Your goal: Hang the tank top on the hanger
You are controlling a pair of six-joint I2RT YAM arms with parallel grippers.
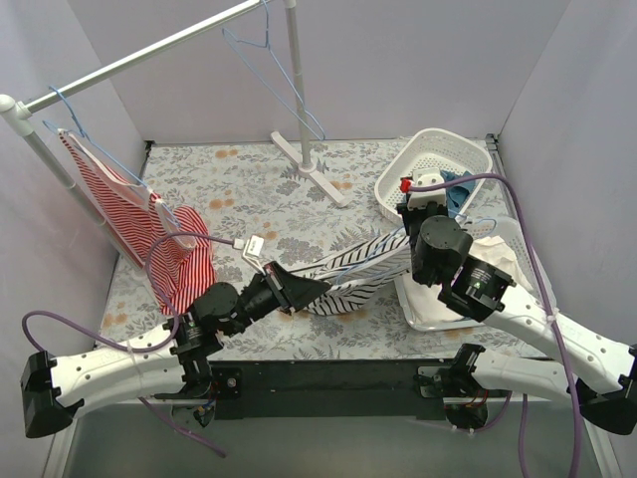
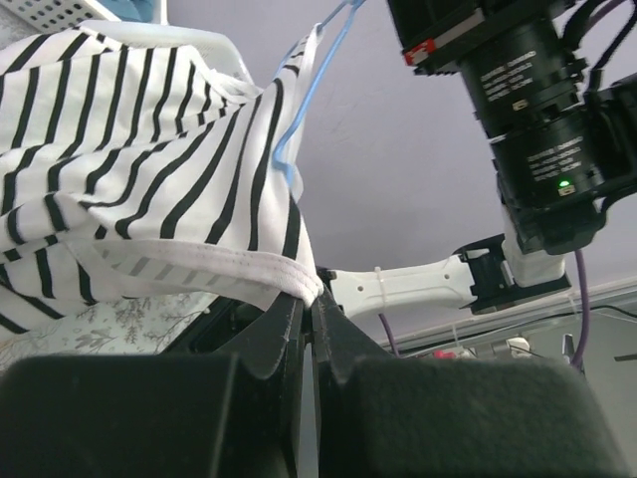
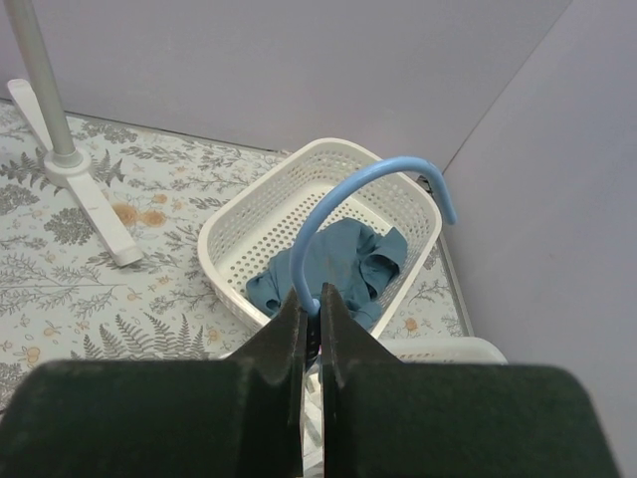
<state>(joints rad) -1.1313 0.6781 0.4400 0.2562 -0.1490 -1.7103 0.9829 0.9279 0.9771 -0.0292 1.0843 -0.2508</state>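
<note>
The black-and-white striped tank top hangs stretched between my two arms above the table's middle. My left gripper is shut on its white hem; the cloth covers the upper left of the left wrist view. The light-blue hanger runs inside the top, one wire showing at its opening. My right gripper is shut on the neck of the hanger, whose blue hook curves up above the jaws. In the top view the right gripper sits under its wrist, hidden.
A white rail on a stand carries a red-and-white striped garment and spare blue hangers. A white basket with blue cloth stands at the back right, a second white tray below it.
</note>
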